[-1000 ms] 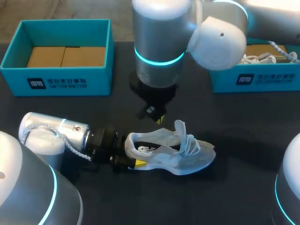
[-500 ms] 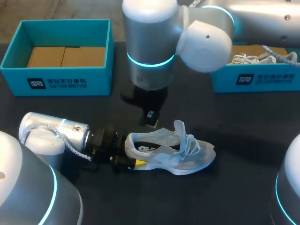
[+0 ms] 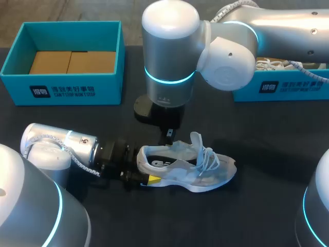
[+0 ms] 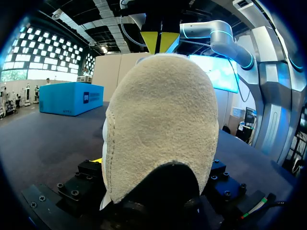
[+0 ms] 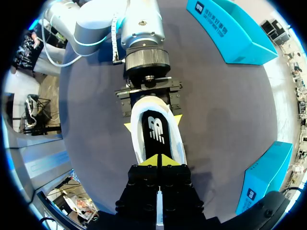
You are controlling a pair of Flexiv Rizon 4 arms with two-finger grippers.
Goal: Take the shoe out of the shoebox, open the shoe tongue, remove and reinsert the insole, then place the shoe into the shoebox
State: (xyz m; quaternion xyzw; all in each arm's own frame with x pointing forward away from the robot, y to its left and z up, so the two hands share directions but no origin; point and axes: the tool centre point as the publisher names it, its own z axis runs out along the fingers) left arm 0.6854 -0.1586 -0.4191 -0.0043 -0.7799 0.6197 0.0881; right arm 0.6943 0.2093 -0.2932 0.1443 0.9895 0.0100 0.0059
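Shoe heel hides most of left claw.

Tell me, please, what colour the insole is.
The insole is black with a white logo; right wrist view.

The shoe lies on the table just below the frame's middle, toe toward the right. The left gripper is at its heel, on the left, with a finger on either side. The right gripper hangs just above the shoe's opening. The left shoebox stands at upper left, the right shoebox at the right edge, both behind the shoe.
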